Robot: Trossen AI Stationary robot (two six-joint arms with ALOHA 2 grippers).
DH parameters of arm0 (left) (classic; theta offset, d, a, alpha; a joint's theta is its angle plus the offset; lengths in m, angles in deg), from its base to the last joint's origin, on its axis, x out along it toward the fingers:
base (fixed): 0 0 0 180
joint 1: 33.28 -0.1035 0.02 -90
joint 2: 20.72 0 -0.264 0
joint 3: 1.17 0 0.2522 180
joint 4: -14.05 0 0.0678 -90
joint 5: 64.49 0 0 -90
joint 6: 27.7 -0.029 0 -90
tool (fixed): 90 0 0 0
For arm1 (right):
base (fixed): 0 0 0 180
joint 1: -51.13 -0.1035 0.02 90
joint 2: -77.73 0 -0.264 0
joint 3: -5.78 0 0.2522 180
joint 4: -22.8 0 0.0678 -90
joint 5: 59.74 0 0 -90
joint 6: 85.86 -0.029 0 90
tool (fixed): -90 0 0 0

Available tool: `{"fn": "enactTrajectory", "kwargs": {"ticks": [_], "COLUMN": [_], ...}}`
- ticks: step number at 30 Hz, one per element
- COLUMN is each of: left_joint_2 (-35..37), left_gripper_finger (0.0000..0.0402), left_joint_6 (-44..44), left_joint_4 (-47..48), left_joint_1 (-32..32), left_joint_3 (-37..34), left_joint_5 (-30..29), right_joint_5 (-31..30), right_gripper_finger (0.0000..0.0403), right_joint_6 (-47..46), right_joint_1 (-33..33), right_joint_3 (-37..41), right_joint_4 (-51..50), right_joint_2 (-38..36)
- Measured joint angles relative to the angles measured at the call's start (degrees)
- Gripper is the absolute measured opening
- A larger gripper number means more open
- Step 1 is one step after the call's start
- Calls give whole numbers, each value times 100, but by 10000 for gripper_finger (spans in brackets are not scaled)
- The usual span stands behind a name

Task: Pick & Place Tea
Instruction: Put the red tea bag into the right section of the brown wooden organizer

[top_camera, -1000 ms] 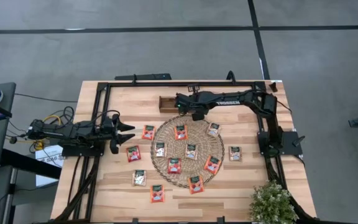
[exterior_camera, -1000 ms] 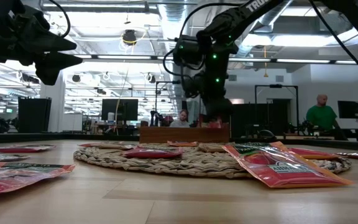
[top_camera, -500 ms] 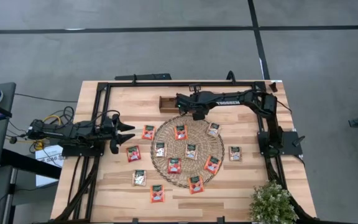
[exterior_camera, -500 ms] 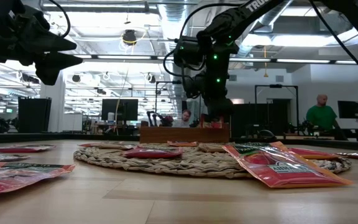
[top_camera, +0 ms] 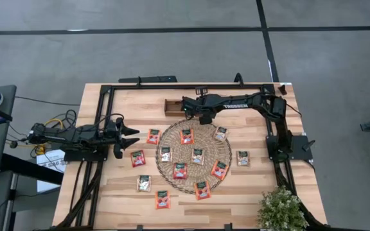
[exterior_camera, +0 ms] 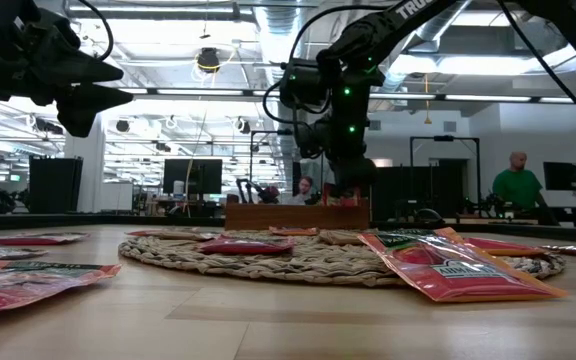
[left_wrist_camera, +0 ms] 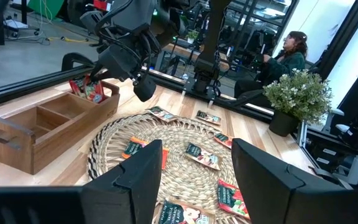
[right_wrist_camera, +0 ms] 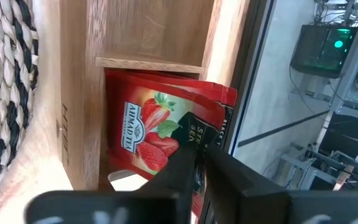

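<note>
From above: right tool [top_camera: 203, 118] over the tray [top_camera: 174, 106] at the tabletop's [top_camera: 249, 192] far edge; packets [top_camera: 198, 156] scattered on the mat [top_camera: 193, 154] and the wood beside it. Left tool [top_camera: 131, 136] parked at the left side.

Low view: right tool [exterior_camera: 346, 190] down at the tray [exterior_camera: 296, 216].

Left wrist: fingers [left_wrist_camera: 138, 173] spread wide, gripping nothing.

Right wrist: fingers [right_wrist_camera: 185, 171] pinched on a red strawberry packet [right_wrist_camera: 148, 134] standing inside an end compartment. Placing step, apparently; next, release and lift clear.

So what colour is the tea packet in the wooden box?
Red, with strawberries, on the tea packet; the right wrist view shows it best.
</note>
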Motion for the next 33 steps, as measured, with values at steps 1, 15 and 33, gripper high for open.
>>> {"fn": "enactTrajectory", "kwargs": {"ticks": [1,15,33], "left_joint_2": [2,2,2], "left_gripper_finger": [185,185,185], "left_joint_6": [0,-2,3], "left_joint_4": [0,0,-9], "left_joint_1": [-1,-2,0], "left_joint_3": [0,0,0], "left_joint_5": [0,0,9], "right_joint_5": [-1,-834,128], "right_gripper_finger": [43,162,153], "right_joint_6": [0,3,-1516], "right_joint_1": [0,-129,-1573], "right_joint_3": [0,-68,-645], "right_joint_4": [-7,-568,-1982], "right_joint_2": [-2,-95,-2976]}}
